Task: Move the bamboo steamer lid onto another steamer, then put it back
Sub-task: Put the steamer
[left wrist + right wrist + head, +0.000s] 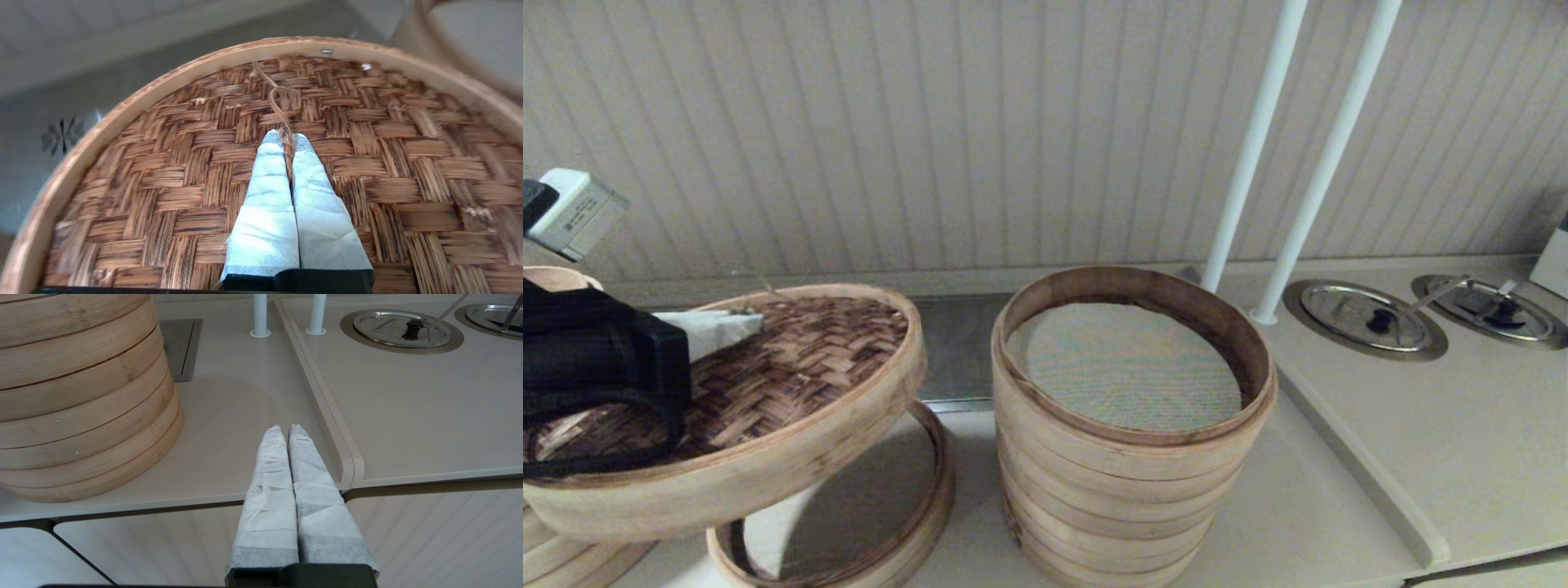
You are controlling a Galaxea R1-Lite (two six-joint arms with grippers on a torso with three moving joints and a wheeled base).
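I have the left gripper pinched tight on the thin loop handle of the round bamboo steamer lid, its two white-wrapped fingers pressed together around the strand. The lid hangs tilted from that grip, its far edge higher, clear of the counter; its top is a dark brown herringbone weave set inside a pale bamboo hoop rim with a worn, scuffed edge. Directly beneath the claw sits a low bamboo ring tray, and off to the claw's right stands the tall stack of pale bamboo steamer rings, uncovered, its darker inner rim framing a grey-green mesh liner. The lid looks apart from that stack, though the gap is hard to judge. My right gripper idles, fingers closed on nothing, over the beige counter edge just beside the stack.
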